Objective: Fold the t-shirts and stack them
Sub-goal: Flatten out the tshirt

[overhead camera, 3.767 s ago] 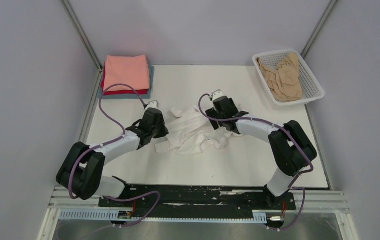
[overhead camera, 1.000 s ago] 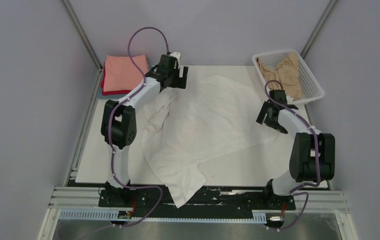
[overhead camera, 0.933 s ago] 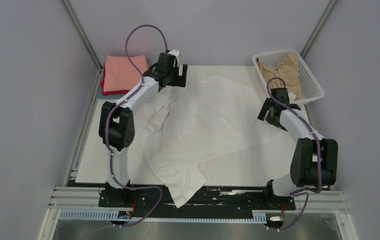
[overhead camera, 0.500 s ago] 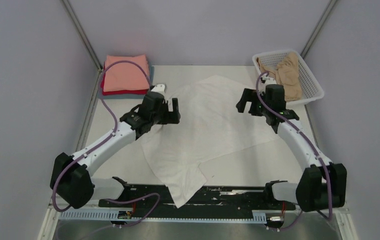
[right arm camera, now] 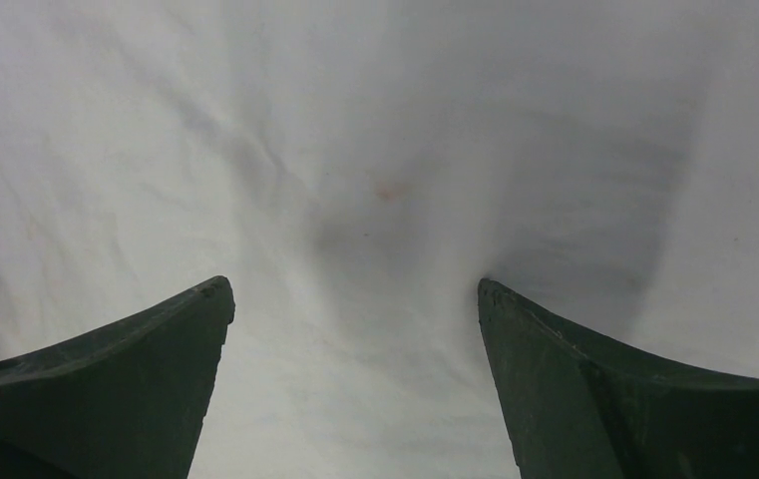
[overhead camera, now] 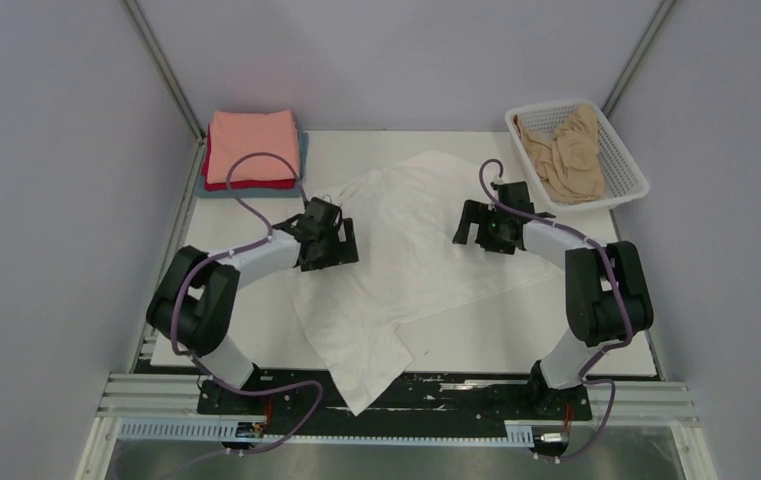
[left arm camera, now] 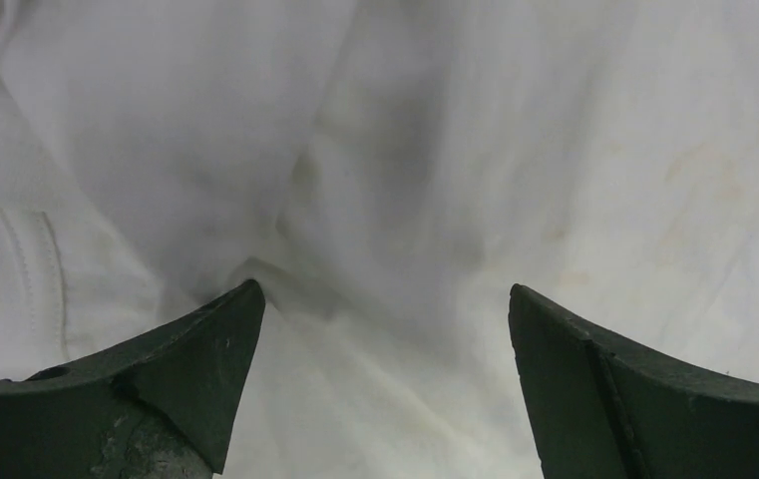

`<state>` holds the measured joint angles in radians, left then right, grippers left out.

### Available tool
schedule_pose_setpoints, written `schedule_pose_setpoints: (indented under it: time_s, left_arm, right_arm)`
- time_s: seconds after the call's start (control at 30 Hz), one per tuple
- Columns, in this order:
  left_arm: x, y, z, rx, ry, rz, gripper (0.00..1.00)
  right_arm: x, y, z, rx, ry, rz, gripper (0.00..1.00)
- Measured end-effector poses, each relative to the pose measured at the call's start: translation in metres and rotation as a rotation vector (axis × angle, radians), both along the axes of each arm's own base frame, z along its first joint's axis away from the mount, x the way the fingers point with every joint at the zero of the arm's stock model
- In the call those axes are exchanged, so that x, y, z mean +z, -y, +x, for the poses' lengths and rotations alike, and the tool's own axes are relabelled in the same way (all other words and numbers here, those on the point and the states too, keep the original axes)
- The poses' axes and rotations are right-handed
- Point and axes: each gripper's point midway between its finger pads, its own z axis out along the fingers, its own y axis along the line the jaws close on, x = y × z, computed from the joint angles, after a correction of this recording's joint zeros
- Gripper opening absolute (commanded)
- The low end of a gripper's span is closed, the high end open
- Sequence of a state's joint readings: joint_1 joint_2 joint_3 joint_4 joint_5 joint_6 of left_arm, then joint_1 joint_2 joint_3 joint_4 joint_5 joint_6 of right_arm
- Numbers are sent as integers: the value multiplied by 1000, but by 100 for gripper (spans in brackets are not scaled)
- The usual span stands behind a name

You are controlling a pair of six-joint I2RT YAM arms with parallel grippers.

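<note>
Top external: white t-shirt (overhead camera: 406, 250) spread on white table (overhead camera: 556, 320), grey walls (overhead camera: 406, 60) around.

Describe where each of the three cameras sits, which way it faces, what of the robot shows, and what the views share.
Top external: fixed above and behind the arms, looking down on the table; both arms show, left claw and right claw open over the white t-shirt.
Left wrist: on the left wrist, facing down at the shirt close up; only its two dark fingers show.
Right wrist: on the right wrist, facing the same shirt; only its two fingers show.
Shared: all three see the white t-shirt.
</note>
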<state>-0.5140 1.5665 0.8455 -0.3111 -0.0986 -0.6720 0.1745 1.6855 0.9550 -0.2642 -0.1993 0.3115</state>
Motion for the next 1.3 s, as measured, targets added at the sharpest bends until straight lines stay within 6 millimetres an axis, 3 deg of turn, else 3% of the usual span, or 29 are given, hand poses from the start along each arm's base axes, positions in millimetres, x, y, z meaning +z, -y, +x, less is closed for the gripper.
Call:
schedule_pose_setpoints:
  time_s: [0.2, 0.4, 0.47, 0.53, 0.73, 0.87, 0.97, 1.03, 1.1, 1.17, 1.23, 1.3]
  left_arm:
    - [5, 1, 106, 89, 28, -44, 100]
    - [11, 14, 213, 78, 68, -69, 100]
    - [13, 19, 239, 64, 91, -80, 100]
    - [14, 20, 245, 53, 95, -82, 100]
    - [13, 19, 234, 27, 93, -84, 100]
    - [16, 16, 214, 15, 54, -82, 100]
    - [30, 11, 192, 2, 42, -81, 100]
    - [55, 6, 174, -1, 68, -83, 100]
    - [91, -2, 151, 6, 135, -85, 100]
    - [138, -17, 119, 45, 247, -94, 100]
    - [168, -34, 88, 106, 332, -107, 100]
    - [179, -56, 52, 193, 381, -114, 100]
  right_arm:
    - [1, -9, -10, -5, 30, 46, 100]
    - [1, -67, -44, 138, 32, 128, 100]
    - [2, -80, -48, 159, 39, 153, 100]
    - [2, -83, -46, 146, 42, 162, 100]
    - [3, -75, -38, 69, 33, 127, 100]
    - [3, -63, -36, 32, 24, 58, 100]
    - [12, -53, -44, 21, 22, 26, 100]
    - [34, -48, -46, 7, 72, 22, 100]
    - [64, -41, -46, -16, 159, 28, 100]
    - [97, -28, -51, -62, 275, 32, 100]
    - [116, -15, -60, -103, 351, 34, 100]
    - [123, 0, -73, -144, 409, 30, 100]
